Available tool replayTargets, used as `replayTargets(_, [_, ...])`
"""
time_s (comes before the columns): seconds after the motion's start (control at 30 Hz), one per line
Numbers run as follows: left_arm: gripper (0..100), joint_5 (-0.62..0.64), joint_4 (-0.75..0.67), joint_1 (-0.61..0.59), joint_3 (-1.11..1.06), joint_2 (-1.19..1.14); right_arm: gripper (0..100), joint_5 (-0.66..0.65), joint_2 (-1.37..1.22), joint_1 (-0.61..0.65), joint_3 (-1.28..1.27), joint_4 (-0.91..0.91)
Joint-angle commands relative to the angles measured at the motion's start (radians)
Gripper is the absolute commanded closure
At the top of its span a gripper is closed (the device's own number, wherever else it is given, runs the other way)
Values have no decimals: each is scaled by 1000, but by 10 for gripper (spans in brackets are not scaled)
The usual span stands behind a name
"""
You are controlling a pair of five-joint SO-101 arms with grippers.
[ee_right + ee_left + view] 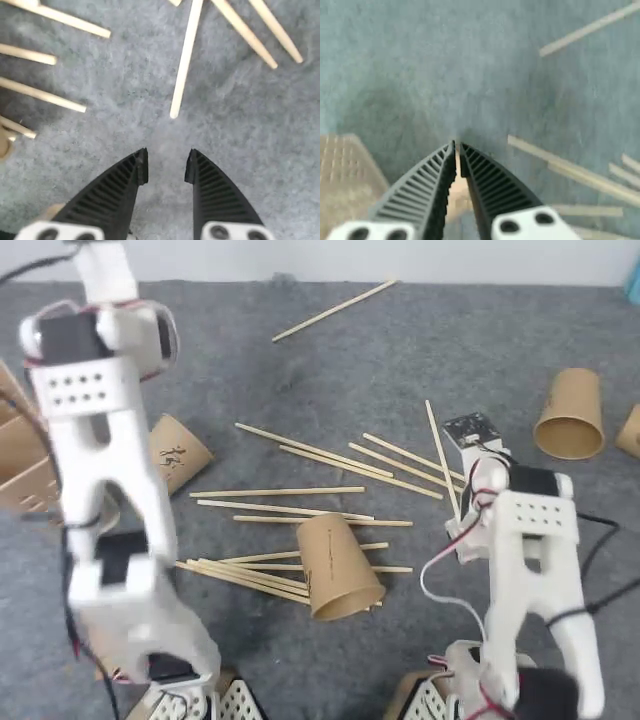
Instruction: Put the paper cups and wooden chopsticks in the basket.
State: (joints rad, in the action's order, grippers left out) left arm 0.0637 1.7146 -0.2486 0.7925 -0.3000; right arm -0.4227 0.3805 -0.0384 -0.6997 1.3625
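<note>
Jaws of the right claw [165,167] stand slightly apart above the mat [240,150], apparently lined up to pinch the chopstick [186,60] whose end lies just ahead, right of centre from above. The left claw [456,146], pinched closed, hangs by the basket [18,470] at the left edge; a tipped cup [338,570] lies low in mid frame.

Soft, even light from above falls on the grey table [450,350], leaving faint shadows under the chopsticks [278,492] and tipped paper cup [338,567].

A grey felt-like cover [480,330] spreads over the table; a pale wall [400,255] runs behind.
</note>
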Motion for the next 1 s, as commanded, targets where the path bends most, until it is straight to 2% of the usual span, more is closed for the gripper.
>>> replayTargets(0.0, [986,-15,-143,-5,-492,373,853,-12,-90,2,74,-74])
replayTargets(0.23, [984,-21,-494,-37,-1185,718,833,-9,-217,18,143,-97])
replayTargets(0.37, [983,-17,-557,46,-1391,878,832,-6,-151,-7,203,16])
replayTargets(0.47, [963,-14,-511,161,-1431,961,832,28,-87,-19,221,65])
replayTargets(0.67, [776,80,-485,325,-1385,898,832,57,-61,-18,118,62])
replayTargets(0.8, [784,137,-465,410,-1305,750,832,120,-61,-51,-21,-74])
replayTargets(0.97, [799,273,-516,443,-1193,578,833,209,-54,-139,-118,-202])
